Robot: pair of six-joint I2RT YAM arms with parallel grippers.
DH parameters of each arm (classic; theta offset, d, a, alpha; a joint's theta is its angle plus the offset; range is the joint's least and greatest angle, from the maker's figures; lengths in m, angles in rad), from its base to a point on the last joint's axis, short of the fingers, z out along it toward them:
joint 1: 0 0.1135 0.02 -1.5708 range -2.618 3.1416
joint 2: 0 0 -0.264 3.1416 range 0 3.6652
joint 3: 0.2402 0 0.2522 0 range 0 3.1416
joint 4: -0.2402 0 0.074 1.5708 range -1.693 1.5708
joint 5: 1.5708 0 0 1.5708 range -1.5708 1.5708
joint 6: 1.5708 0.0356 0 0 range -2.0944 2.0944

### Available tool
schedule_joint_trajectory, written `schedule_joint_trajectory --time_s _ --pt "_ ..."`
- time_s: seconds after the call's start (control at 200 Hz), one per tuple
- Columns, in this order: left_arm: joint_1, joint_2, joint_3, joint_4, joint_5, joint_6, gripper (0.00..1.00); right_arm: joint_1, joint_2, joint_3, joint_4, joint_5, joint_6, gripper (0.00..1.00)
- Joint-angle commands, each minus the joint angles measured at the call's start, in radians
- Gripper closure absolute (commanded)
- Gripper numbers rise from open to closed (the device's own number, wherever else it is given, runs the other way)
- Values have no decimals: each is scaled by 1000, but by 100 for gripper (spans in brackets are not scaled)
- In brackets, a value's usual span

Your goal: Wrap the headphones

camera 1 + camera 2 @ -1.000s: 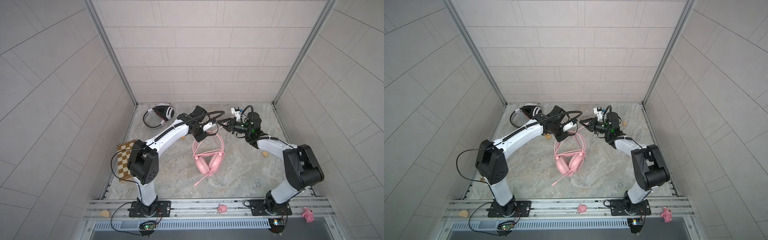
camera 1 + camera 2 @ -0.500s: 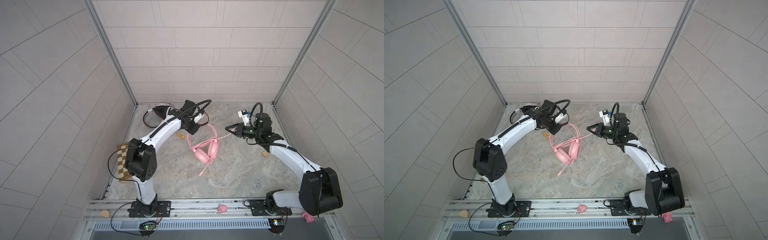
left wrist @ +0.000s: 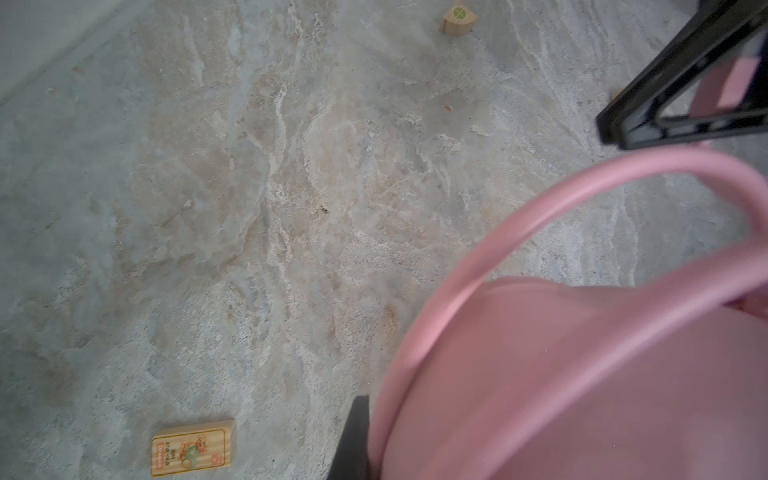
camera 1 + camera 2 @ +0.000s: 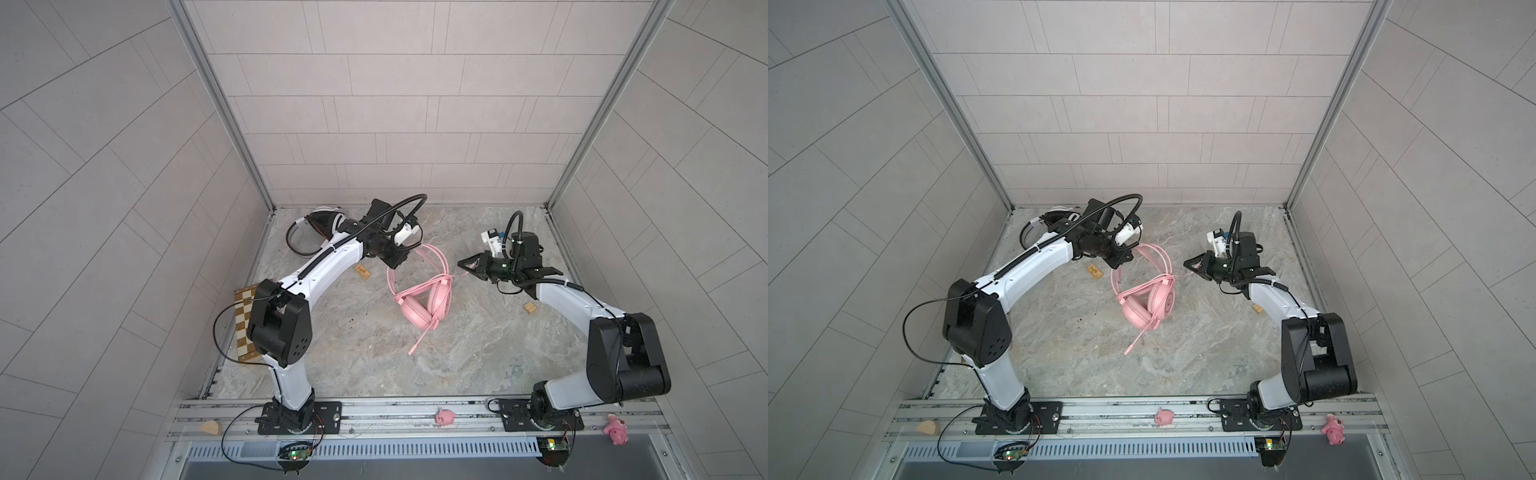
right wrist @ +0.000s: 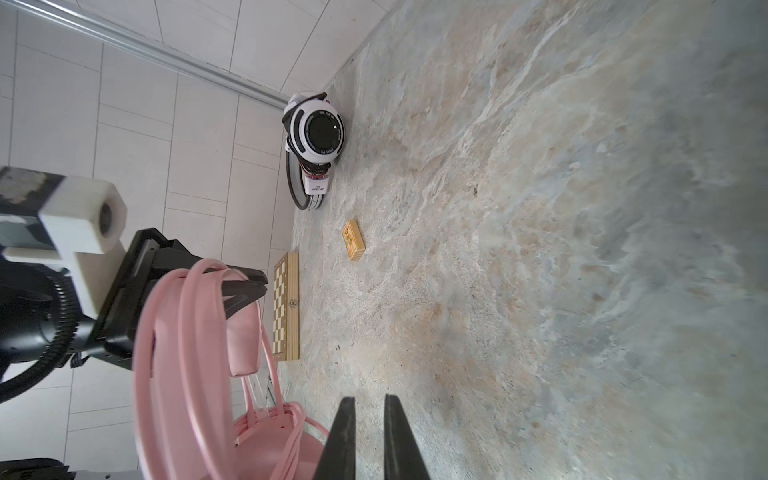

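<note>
Wrapping step: left gripper (image 4: 397, 262) squeezes the band (image 3: 540, 189) of the pink headset (image 4: 428, 301), right gripper (image 4: 460, 263) seems to pinch its cable (image 4: 1180, 274); next, loop cable around band.

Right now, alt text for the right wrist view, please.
The left gripper clamps the pink headset by its band; the pink cable runs to the nearly shut right gripper. Beyond lie a chessboard, a wooden tile and the white headset by the wall.
</note>
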Motion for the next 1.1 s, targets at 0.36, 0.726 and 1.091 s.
schedule_joint_trajectory --time_s 0.36,0.726,1.091 --pt "-2 -129 -263 521 185 -378 100 170 332 -93 1026 47 644 91" --pt "-13 -64 -235 405 -1 -401 100 156 454 -133 1222 74 739 85" --pt "-12 -15 -190 340 -34 -405 100 134 519 -188 1283 60 734 59"
